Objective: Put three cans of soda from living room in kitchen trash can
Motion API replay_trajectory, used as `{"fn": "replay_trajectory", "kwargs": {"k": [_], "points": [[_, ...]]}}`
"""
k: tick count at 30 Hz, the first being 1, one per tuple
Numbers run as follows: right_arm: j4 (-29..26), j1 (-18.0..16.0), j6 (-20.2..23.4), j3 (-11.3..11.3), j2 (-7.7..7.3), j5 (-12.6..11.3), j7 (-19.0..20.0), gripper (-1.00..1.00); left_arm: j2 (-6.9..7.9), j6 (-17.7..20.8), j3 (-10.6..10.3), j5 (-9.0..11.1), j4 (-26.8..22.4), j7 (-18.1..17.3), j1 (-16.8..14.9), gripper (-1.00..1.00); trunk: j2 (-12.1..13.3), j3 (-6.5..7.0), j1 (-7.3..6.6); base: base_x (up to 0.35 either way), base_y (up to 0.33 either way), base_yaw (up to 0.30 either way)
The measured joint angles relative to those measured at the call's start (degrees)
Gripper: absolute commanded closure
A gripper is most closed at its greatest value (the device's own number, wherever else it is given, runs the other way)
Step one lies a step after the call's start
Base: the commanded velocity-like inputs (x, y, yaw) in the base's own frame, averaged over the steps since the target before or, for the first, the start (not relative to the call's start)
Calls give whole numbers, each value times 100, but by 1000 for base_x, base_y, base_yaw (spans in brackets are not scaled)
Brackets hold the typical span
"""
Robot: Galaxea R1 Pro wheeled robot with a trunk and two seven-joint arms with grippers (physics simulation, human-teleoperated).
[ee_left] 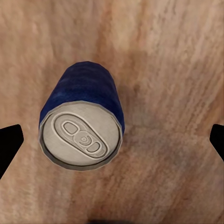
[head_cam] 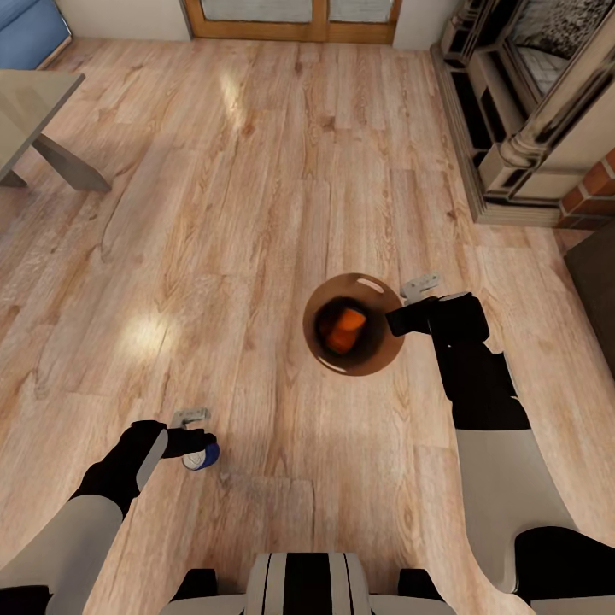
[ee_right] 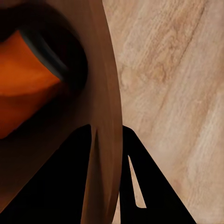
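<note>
The tash can (head_cam: 377, 295), coppery-brown inside, stands over the wood floor, and my right gripper (head_cam: 398, 321) is shut on its rim. In the right wrist view the gripper (ee_right: 106, 131) straddles the bin wall (ee_right: 100, 70), one finger inside and one outside. An orange can of soda (head_cam: 344, 330) lies in the bin, seen also in the right wrist view (ee_right: 23, 74). A dark blue can of soda (head_cam: 202, 458) stands upright on the floor under my left gripper (head_cam: 193, 439). In the left wrist view the silver-topped blue can (ee_left: 81, 135) sits between the wide-apart fingertips (ee_left: 10, 140) of the open gripper (ee_left: 114, 140).
A glass coffee table (head_cam: 34, 98) and a light-blue sofa (head_cam: 30, 30) are at the far left. Wood-framed glass doors (head_cam: 290, 17) are straight ahead. The fireplace (head_cam: 538, 111) and a dark cabinet (head_cam: 598, 290) line the right side. Wood floor (head_cam: 256, 213) lies between.
</note>
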Motion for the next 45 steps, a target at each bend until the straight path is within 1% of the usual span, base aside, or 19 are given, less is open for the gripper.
{"fn": "replay_trajectory", "kwargs": {"k": [8,15,17,19,20,21,22,23,24,26,27,28,29,31,32,36,40,44,45], "points": [[7,0,1,13,17,-9,10,100,8,-1,0,0,0,0,0,-100,0,0,0,0,0,0],[26,0,3,1,-18,-55,25,100,6,-2,13,0,0,1,4,-100,0,0,0,0,0,0],[26,2,-5,0,-39,-28,64,100,3,-1,9,0,0,2,2,-100,0,0,0,0,0,0],[15,8,-10,-7,-88,15,269,100,2,-1,5,1,-1,4,1,-100,0,0,0,0,0,0],[10,10,22,-7,-266,-67,590,100,2,-1,3,1,-3,7,1,-100,0,0,0,0,0,0],[28,11,23,-3,-356,-131,703,100,1,-1,2,0,-4,7,0,-100,0,0,0,0,0,0],[6,7,23,-1,-523,-173,898,100,1,-1,2,1,-6,10,3,-100,0,0,0,0,0,0],[1,4,21,-4,-612,-91,989,100,0,-1,1,1,-8,11,3,-100,0,0,0,0,0,0],[-1,-2,14,-7,-759,-12,1141,100,1,-1,1,1,-9,14,2,-100,0,0,0,0,0,0],[-3,-10,-76,-11,-920,173,1256,100,1,-1,1,1,-7,14,2,-100,0,0,0,0,0,0],[-3,-16,-49,-9,-1068,128,1416,100,1,0,1,1,-6,14,3,-100,0,0,0,0,0,0],[-3,-17,-37,-8,-1143,97,1506,100,1,0,1,1,-4,13,2,-100,0,0,0,0,0,0],[-4,-29,-17,-7,-1264,40,1691,100,1,0,1,1,-3,12,2,-100,0,0,0,0,0,0],[-6,-67,-2,-4,-1370,-23,1847,100,0,-2,0,0,-1,11,1,-100,0,0,0,0,0,0],[-1,-124,16,2,-1461,-53,1952,100,0,-1,3,0,-1,10,0,-100,0,0,0,0,0,0],[27,-381,-78,27,-1656,98,2090,100,4,-2,14,0,0,10,0,-100,0,1,0,0,0,0],[40,-535,0,50,-1693,148,2177,100,7,-3,29,0,1,9,0,-100,-39,-17,21,0,0,0],[51,-617,-29,55,-1707,624,2507,100,9,-1,34,0,-1,9,2,-100,-199,-90,110,0,0,0],[53,-627,-29,53,-1707,700,2576,100,9,-1,36,0,0,9,1,-100,-239,-107,132,0,0,0]]}}
